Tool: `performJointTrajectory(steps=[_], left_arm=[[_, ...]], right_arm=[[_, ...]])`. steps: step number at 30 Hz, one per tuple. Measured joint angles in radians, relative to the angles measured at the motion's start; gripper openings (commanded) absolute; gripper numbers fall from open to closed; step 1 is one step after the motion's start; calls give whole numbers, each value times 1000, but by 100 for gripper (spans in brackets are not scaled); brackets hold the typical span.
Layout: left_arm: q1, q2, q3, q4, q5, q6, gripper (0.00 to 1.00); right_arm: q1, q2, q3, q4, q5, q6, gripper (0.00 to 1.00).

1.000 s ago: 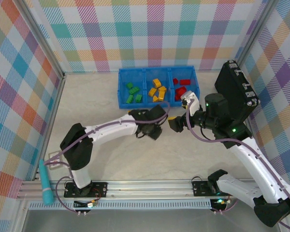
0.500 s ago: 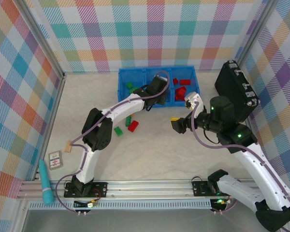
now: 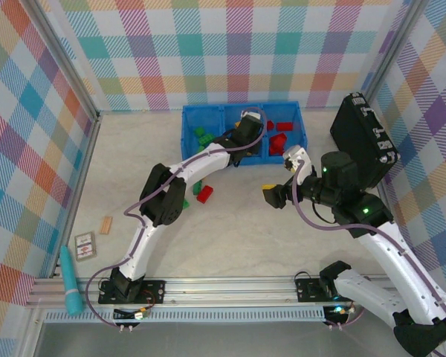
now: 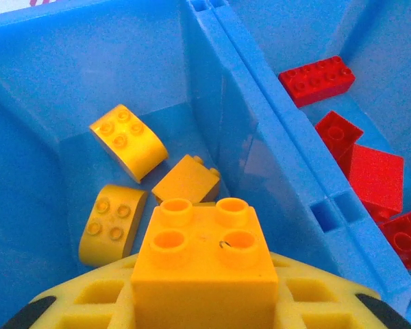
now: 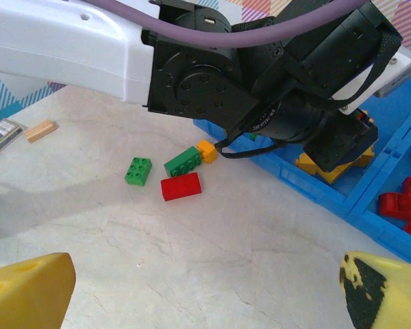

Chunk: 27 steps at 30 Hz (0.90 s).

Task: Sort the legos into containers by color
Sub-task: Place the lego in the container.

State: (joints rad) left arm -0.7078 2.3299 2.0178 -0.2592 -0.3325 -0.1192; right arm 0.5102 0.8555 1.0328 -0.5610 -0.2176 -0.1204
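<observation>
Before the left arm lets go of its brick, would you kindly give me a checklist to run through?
1. Left gripper shut on yellow brick: ok.
2. Brick over middle compartment holding yellow bricks: ok.
3. Brick clear of divider toward red bricks: ok.
4. Drop height: cannot tell.
5. Right gripper open, empty: ok.
6. Table sorted: not ok; red brick, two green bricks, orange brick loose.

Our left gripper (image 4: pixel 204 305) clasps a square orange four-stud plastic brick (image 4: pixel 204 257) above three yellow bricks (image 4: pixel 127 140) in a blue plastic tray (image 4: pixel 240 137).
</observation>
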Motion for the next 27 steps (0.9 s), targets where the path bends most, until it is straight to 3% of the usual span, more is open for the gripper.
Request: performJointTrajectory(steps=[9, 18, 27], left_arm=[[0, 24, 1, 1, -11, -26, 58], [5, -29, -77, 6, -5, -2, 60], [5, -468, -297, -104, -32, 31, 59]], right_arm=[[0, 4, 0, 0, -3, 0, 99], [0, 27, 0, 0, -3, 0, 99], [0, 27, 0, 0, -3, 0, 99]])
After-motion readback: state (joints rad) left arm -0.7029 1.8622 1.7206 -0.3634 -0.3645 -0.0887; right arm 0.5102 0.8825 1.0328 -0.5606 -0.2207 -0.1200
